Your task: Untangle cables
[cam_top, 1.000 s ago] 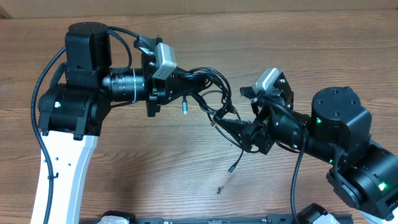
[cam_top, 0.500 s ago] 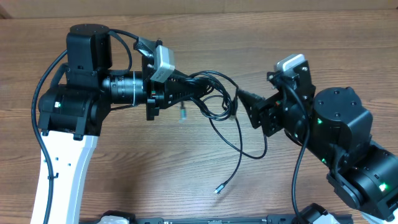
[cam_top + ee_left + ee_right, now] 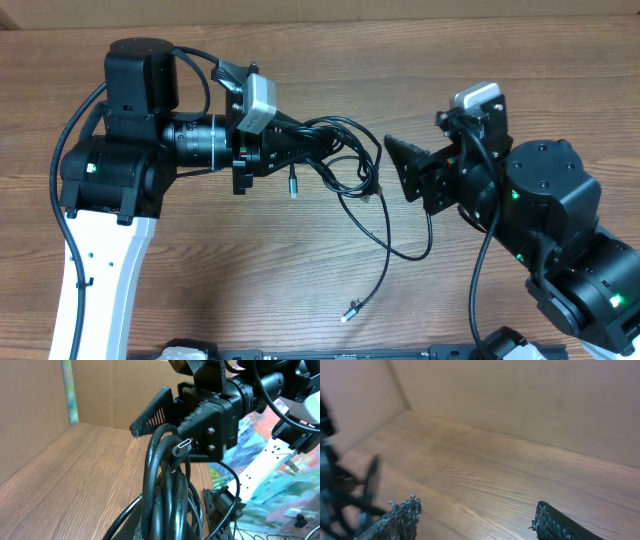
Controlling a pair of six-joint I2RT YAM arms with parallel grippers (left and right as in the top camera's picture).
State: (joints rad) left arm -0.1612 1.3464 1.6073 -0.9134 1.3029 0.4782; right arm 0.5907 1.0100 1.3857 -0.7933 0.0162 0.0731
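Overhead: the left claw (image 3: 300, 145) is clamped on the cables (image 3: 345, 165), and one strand hangs down above the bench (image 3: 200, 290). Left wrist: the loops look light, limp and slick. Right wrist: the right claw (image 3: 475, 522) gapes empty; the free strand seems the best hold.

The left arm (image 3: 150, 150) reached in from the left side of the worktop (image 3: 250, 270) and the right arm (image 3: 540, 200) from the right, their tips facing each other near the middle. A bundle of cables (image 3: 350, 150) sat at the tip of the left gripper (image 3: 312, 138), lifted off the worktop, between the two grippers. The right gripper (image 3: 402, 168) stood just right of the bundle, apart from it. One plug (image 3: 293, 186) hung just in front of the left gripper. A long strand (image 3: 385, 270) looped from the bundle toward the front edge, its plug end (image 3: 348, 316) well in front of both grippers.
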